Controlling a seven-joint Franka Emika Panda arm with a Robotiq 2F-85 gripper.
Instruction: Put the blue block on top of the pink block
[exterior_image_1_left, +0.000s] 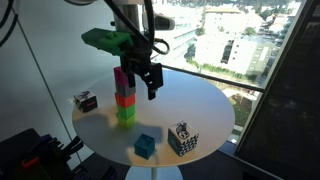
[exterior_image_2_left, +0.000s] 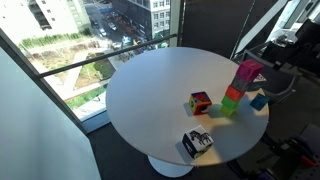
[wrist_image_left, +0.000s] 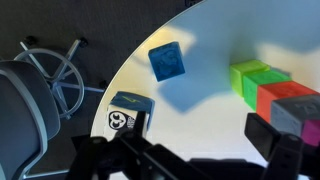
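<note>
The blue block (exterior_image_1_left: 146, 146) lies on the round white table (exterior_image_1_left: 190, 105), near its front edge; it also shows in an exterior view (exterior_image_2_left: 259, 101) and in the wrist view (wrist_image_left: 166, 62). The pink block (exterior_image_1_left: 121, 78) tops a stack over a red block (exterior_image_1_left: 124, 97) and a green block (exterior_image_1_left: 126, 112); the pink block also shows in an exterior view (exterior_image_2_left: 248, 72). My gripper (exterior_image_1_left: 151, 85) hangs open and empty just beside the top of the stack, well above the table. In the wrist view the open gripper (wrist_image_left: 205, 140) is dark, with the green block (wrist_image_left: 255, 78) and the red block (wrist_image_left: 285, 98) at right.
A black-and-white patterned cube (exterior_image_1_left: 181, 138) stands next to the blue block and shows in the wrist view (wrist_image_left: 128, 110). A multi-coloured cube (exterior_image_1_left: 85, 100) sits at the table's far side from it. A chair base (wrist_image_left: 60, 75) stands on the floor. Windows are on one side of the table.
</note>
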